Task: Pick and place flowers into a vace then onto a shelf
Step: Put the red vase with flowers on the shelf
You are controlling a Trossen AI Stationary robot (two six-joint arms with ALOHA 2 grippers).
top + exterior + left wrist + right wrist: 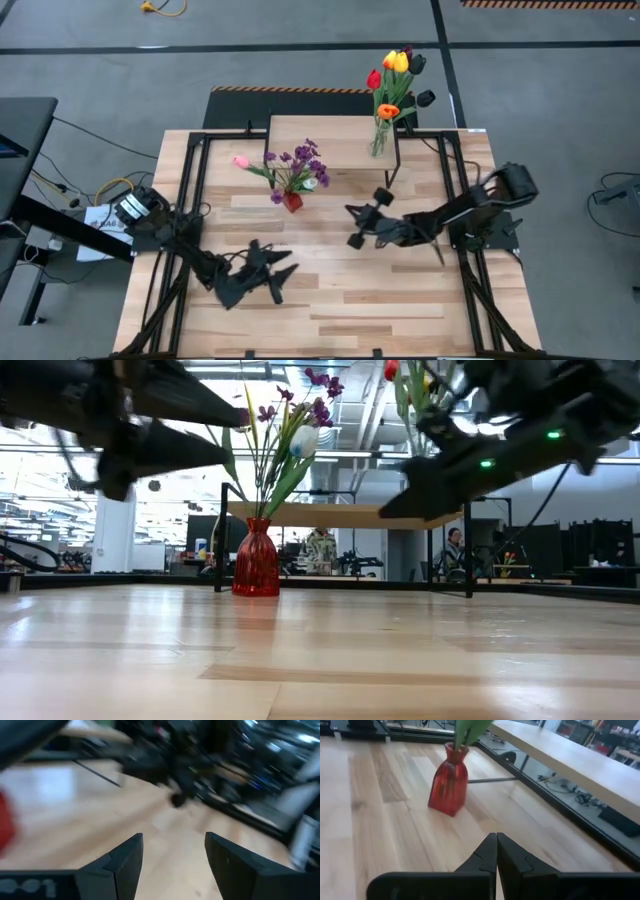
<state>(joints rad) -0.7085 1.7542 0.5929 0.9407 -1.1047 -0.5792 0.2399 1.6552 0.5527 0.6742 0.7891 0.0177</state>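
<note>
Showing legible writing on the left gripper

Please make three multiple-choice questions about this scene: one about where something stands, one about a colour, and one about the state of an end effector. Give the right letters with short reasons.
1. Where does the red vase stand?
A. on the tabletop in front of the shelf
B. on top of the shelf
C. in the left end effector

2. What colour is the single tulip leaning out of the red vase toward the left arm?
A. blue
B. pink
C. black

3. How are the right end effector's fingers?
A. wide apart
B. shut on a stem
C. shut on nothing

Answers:
1 A: its base rests on the planks, short of the shelf.
2 B: the pink tulip shows in the high view.
3 C: the right wrist view shows them pressed together, nothing between.
</note>
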